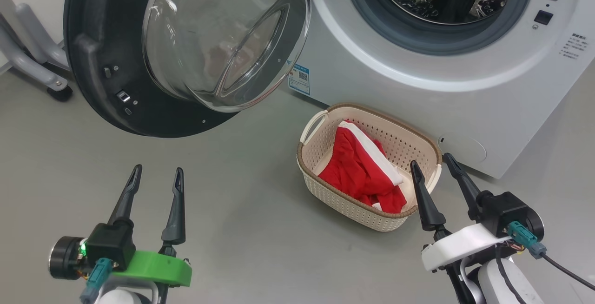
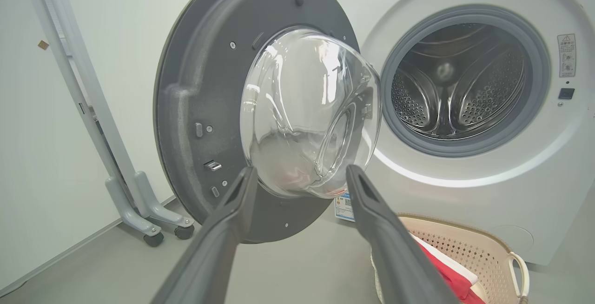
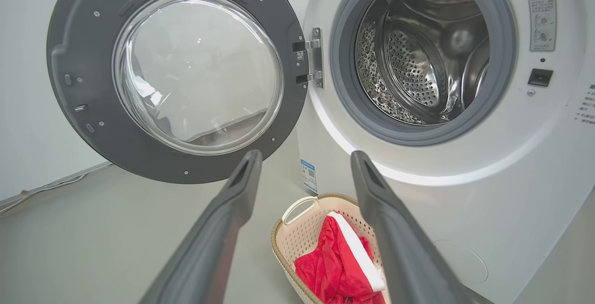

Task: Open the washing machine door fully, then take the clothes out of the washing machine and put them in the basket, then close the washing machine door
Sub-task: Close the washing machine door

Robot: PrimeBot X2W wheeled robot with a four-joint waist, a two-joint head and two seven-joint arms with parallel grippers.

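The washing machine (image 1: 465, 104) stands ahead with its steel drum (image 3: 418, 48) showing no clothes. Its door (image 1: 111, 48) hangs wide open to the left, black rim and glass bowl (image 2: 307, 113) facing me. On the floor before the machine sits the cream basket (image 1: 395, 134), and the red clothes (image 1: 360, 169) with a white band lie inside it. My left gripper (image 1: 157, 176) is open over bare floor, below the door. My right gripper (image 1: 432, 163) is open just right of the basket's near corner, nothing between its fingers.
A grey wheeled stand (image 2: 139, 201) is by the wall left of the door. A blue sticker (image 1: 299, 78) marks the machine's lower front. Grey floor (image 1: 232, 201) spreads between my grippers and the basket.
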